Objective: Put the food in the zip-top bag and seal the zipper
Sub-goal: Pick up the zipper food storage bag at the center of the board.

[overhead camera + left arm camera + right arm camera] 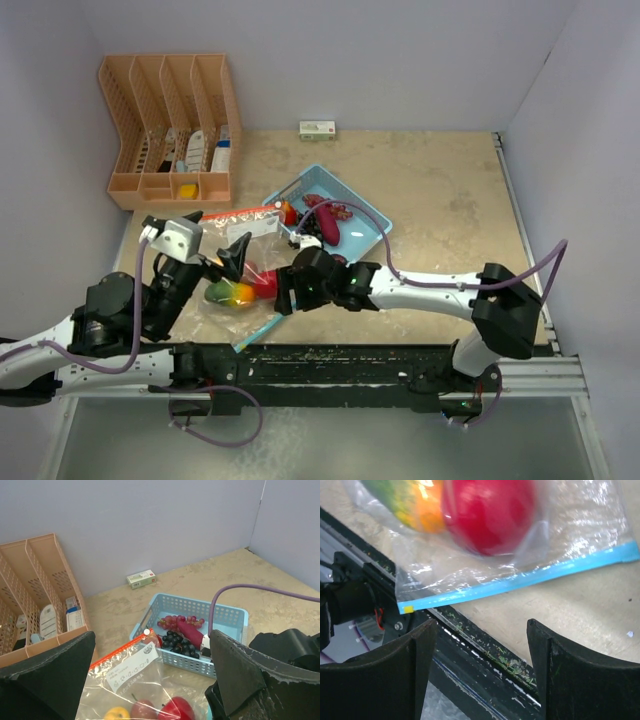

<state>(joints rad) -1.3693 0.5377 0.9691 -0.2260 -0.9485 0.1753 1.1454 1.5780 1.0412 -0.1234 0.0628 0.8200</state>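
The clear zip-top bag [240, 265] lies flat with its orange zipper [117, 652] toward the basket. Inside it are a green-orange mango [228, 293], a red pepper [263, 284], a yellow lemon [117, 713] and a red-brown ball [143, 710]. Dark purple grapes [177, 642], a maroon sweet potato [192, 632] and red grapes [172, 621] remain in the blue basket [225, 615]. My left gripper [145, 690] hovers wide open over the bag, holding nothing. My right gripper [480, 680] is open and empty beside the bag's blue bottom edge [520, 577], over the table's near edge.
An orange rack [165, 130] with white bottles stands at the back left. A small box [317, 129] lies against the back wall. A black metal rail [340, 365] runs along the near edge. Walls close in left, back and right.
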